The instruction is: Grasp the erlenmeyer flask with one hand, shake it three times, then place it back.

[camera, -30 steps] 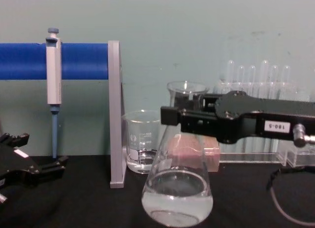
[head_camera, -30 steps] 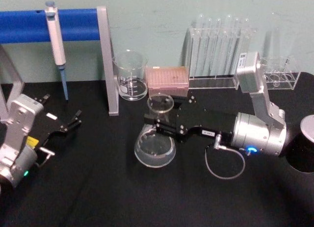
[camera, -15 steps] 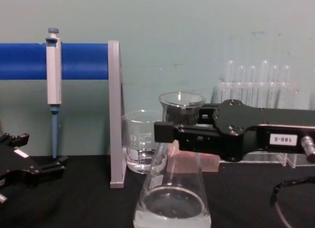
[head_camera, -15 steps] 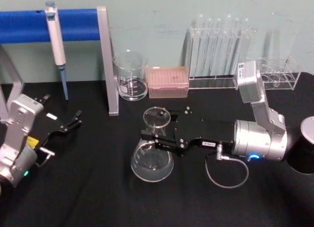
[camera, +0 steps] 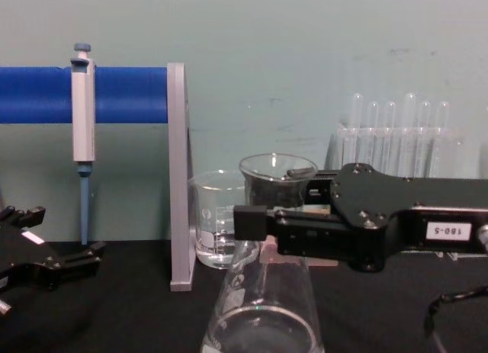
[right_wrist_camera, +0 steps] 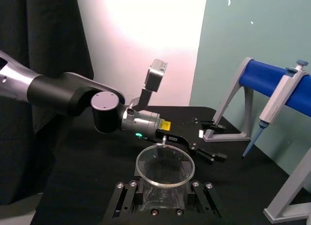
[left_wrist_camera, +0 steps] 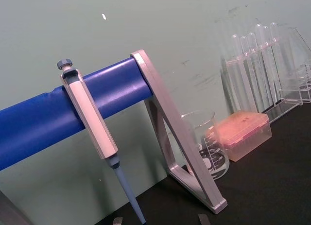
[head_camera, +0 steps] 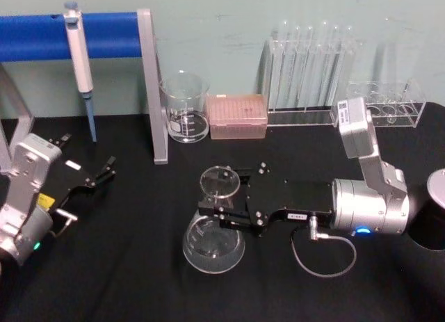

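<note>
One grip only: my right hand (head_camera: 221, 198) clamps the erlenmeyer flask (head_camera: 213, 245) by its neck, mid desk (head_camera: 139, 284), near the beaker (head_camera: 184, 108) | left hand (head_camera: 103, 172) idle, open, far left | risk: smooth glass could slip or twist; liquid could slosh out.

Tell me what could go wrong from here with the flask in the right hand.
1. The right hand clamps the erlenmeyer flask only at its narrow neck; the wide base may swing or slip while shaking.
2. Its mouth is open, so any liquid inside may splash out.
3. The beaker and pink tip box stand behind it; a long stroke may hit them.
The left hand sits idle, far left.
</note>
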Available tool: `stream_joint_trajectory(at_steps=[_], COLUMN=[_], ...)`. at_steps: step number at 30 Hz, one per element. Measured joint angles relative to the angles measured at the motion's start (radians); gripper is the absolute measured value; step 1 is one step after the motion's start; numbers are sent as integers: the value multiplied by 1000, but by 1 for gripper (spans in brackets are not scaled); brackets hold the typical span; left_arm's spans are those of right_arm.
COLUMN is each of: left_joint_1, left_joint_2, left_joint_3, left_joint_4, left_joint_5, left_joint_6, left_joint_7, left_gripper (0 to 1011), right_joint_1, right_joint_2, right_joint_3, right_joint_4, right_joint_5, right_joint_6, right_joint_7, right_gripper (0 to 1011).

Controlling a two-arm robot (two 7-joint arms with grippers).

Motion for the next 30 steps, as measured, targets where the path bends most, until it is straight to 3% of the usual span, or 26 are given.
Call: stream_joint_trajectory(at_steps=[9, 14, 20, 30], left_joint_1=[0, 0, 0, 0], left_joint_2=[0, 0, 0, 0], left_joint_3=[0, 0, 0, 0], left_joint_4=[0, 0, 0, 0], left_joint_5=[0, 0, 0, 0], left_joint_6=[0, 0, 0, 0], left_joint_7=[0, 0, 0, 0], left_gripper=[1001, 1001, 1001, 1001], right_joint_1=[-2, -8, -24, -59], right_joint_2=[11, 8, -9, -74], right_joint_3=[-12, -10, 12, 75], right_joint_4=[-12, -16, -22, -23], right_joint_5=[6, 7, 8, -28], right_joint_6=[-8, -5, 18, 57], right_joint_7=[6, -22, -103, -320], right_gripper=[450, 450, 450, 450])
